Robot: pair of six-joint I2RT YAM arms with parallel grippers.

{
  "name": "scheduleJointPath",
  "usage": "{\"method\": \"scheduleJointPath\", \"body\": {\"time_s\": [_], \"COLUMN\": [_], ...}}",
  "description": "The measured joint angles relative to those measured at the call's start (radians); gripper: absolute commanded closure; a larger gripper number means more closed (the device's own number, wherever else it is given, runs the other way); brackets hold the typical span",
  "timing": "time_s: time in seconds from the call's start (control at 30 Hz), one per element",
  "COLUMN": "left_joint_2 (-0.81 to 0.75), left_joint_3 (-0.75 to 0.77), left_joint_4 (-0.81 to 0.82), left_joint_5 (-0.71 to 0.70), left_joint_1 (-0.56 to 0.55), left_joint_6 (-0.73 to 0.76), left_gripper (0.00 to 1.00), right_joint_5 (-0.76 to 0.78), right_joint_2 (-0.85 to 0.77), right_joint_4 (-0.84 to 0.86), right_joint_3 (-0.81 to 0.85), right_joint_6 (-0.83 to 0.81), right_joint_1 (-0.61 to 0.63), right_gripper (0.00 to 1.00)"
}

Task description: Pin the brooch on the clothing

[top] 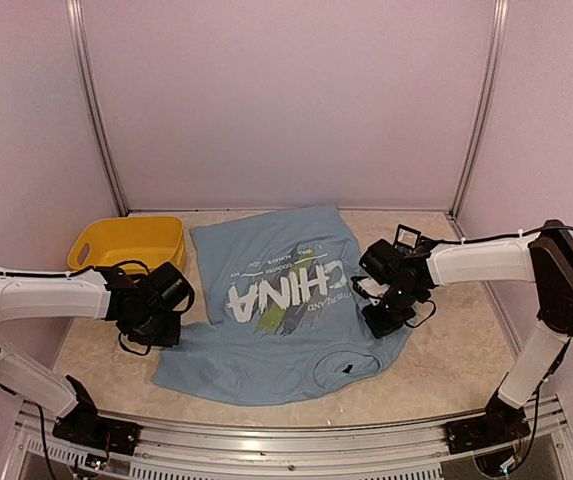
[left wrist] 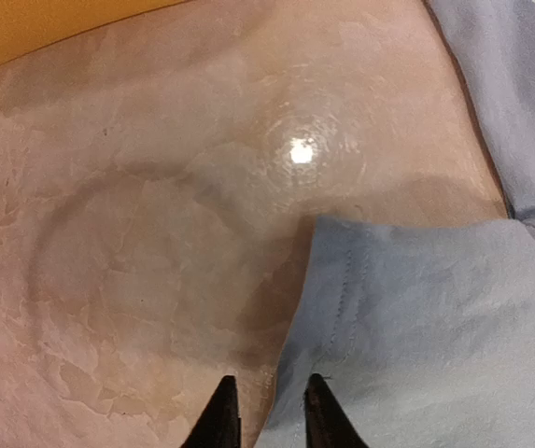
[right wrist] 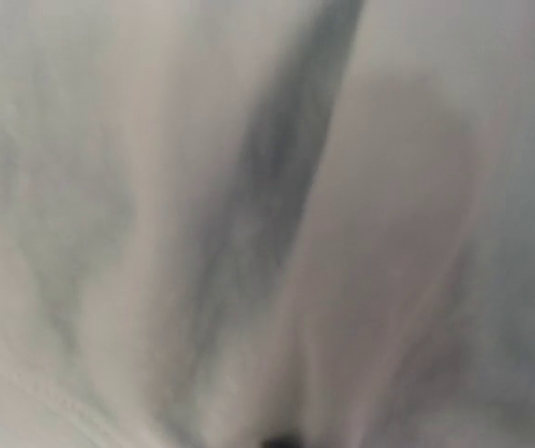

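The light blue T-shirt [top: 266,330] with white "CHINA" lettering lies spread on the table, its collar toward the near edge. A small dark item [top: 347,370], perhaps the brooch, lies on it beside the collar. My left gripper [top: 169,318] is low at the shirt's left sleeve. In the left wrist view its gripper [left wrist: 269,411] is narrowly open, astride the hem of the sleeve [left wrist: 416,317]. My right gripper [top: 381,315] is down on the shirt's right edge. In the right wrist view blurred cloth [right wrist: 248,224] fills the frame, its creases gathering at one dark fingertip [right wrist: 281,441].
A yellow bin [top: 126,243] stands at the back left, just behind my left arm. The beige tabletop [top: 446,350] shows to the right of the shirt. Pale walls and metal posts close in the back and sides.
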Motion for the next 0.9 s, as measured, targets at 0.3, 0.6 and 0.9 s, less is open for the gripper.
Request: {"method": "scheduleJointPath", "body": {"time_s": [0.3, 0.6, 0.9], "left_joint_2": [-0.034, 0.262, 0.3], "left_joint_3": [0.095, 0.161, 0.179], "left_joint_4": [-0.004, 0.107, 0.035], "left_joint_5": [-0.083, 0.079, 0.172], "left_joint_1": [-0.156, -0.269, -0.226], "left_joint_6": [0.028, 0.176, 0.183], "left_gripper": [0.67, 0.71, 0.7], "right_joint_5": [0.06, 0.091, 0.0], "right_joint_2": [-0.014, -0.014, -0.131], "right_joint_4": [-0.011, -0.019, -0.04], "right_joint_3": [0.045, -0.053, -0.183], "right_joint_6": [0.008, 0.092, 0.269], "right_joint_1": [-0.055, -0.075, 0.073], "right_gripper": [1.0, 1.0, 1.0]}}
